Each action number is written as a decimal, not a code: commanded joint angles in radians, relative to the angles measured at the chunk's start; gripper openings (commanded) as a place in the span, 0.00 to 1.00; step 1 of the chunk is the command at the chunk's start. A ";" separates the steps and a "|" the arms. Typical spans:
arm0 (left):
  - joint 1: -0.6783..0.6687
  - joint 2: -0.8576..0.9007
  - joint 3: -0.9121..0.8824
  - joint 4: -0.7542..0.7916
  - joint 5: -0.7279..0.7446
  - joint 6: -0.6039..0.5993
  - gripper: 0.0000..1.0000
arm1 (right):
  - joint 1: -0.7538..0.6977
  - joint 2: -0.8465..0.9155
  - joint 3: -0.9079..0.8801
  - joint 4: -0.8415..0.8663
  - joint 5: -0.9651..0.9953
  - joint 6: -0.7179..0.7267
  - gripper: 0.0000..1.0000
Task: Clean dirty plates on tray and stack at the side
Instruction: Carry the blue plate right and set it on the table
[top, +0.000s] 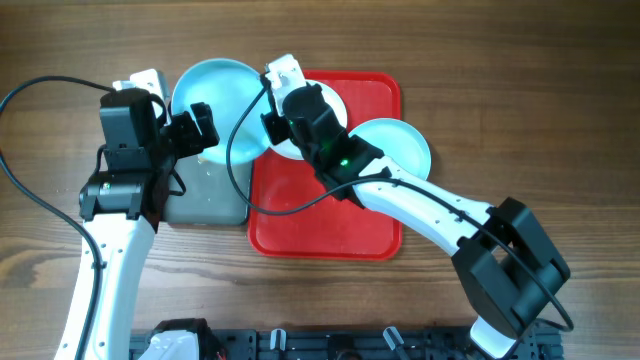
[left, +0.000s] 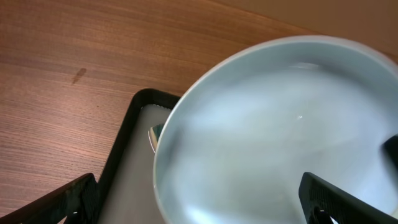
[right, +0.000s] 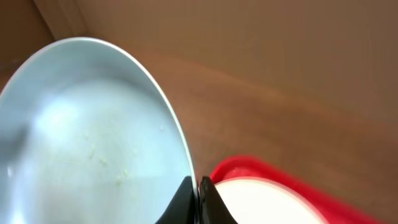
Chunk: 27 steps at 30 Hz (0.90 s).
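My right gripper (top: 268, 122) is shut on the right rim of a pale aqua plate (top: 215, 92) and holds it tilted over the grey tray's far end. In the right wrist view its fingers (right: 198, 194) pinch that plate (right: 87, 149), which carries small crumbs. My left gripper (top: 198, 132) is open at the plate's near-left edge. In the left wrist view the plate (left: 280, 118) lies between its spread fingers (left: 199, 208). A white plate (top: 338, 100) lies on the red tray (top: 330, 225), partly under my right wrist. A second aqua plate (top: 400, 145) rests on the tray's right edge.
A dark grey tray (top: 205, 195) lies left of the red tray, under my left gripper; its rim shows in the left wrist view (left: 127, 124). A small shiny item (left: 153, 135) lies inside it, mostly hidden by the plate. Cables loop over both trays.
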 joint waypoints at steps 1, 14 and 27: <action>0.005 0.000 0.006 0.002 -0.006 0.005 1.00 | -0.005 0.011 0.011 -0.029 -0.086 0.173 0.04; 0.005 0.000 0.005 0.002 -0.006 0.005 1.00 | -0.265 0.011 0.011 -0.186 -0.290 0.326 0.04; 0.005 0.000 0.006 0.002 -0.006 0.005 1.00 | -0.728 0.011 0.011 -0.359 -0.335 0.375 0.04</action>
